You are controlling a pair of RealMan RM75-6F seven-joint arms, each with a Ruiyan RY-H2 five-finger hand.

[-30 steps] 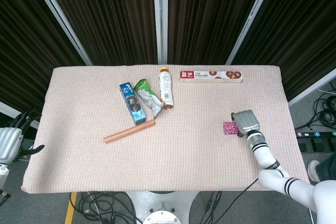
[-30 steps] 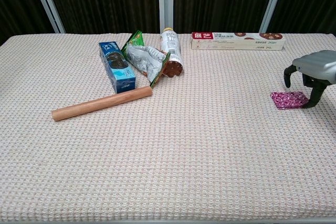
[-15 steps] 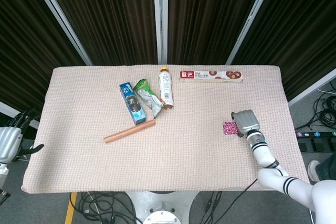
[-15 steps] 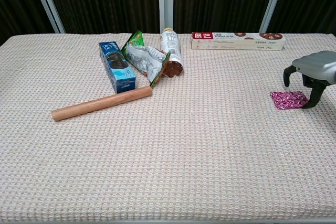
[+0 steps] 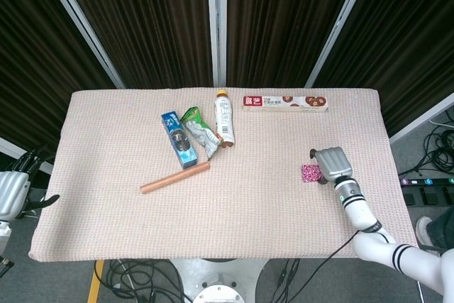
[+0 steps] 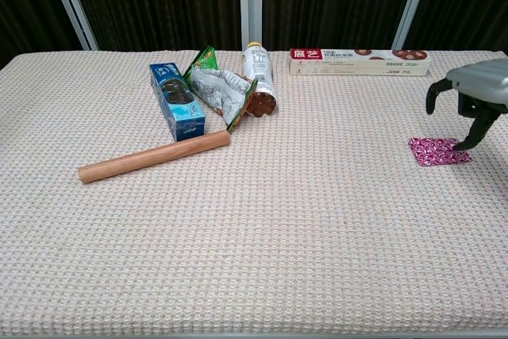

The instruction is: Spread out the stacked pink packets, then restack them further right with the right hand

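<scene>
Pink patterned foil packets (image 5: 310, 173) lie in a small pile near the right end of the counter (image 5: 128, 204), which is covered in a pale woven cloth. From the head view, the right robot hand (image 5: 328, 164) sits just beside them on their right. The left robot hand (image 5: 15, 189) hangs off the counter's left edge, its fingers spread apart with nothing in them. A wooden rolling pin (image 5: 174, 177) lies well left of the packets.

From the chest view, the right robot hand (image 6: 474, 94) hovers above the packets (image 6: 437, 151), fingers curled downward and apart, one dark fingertip (image 6: 463, 144) touching or nearly touching the pile's right edge; it grips nothing. A long biscuit box (image 6: 359, 62) lies at the far edge.
</scene>
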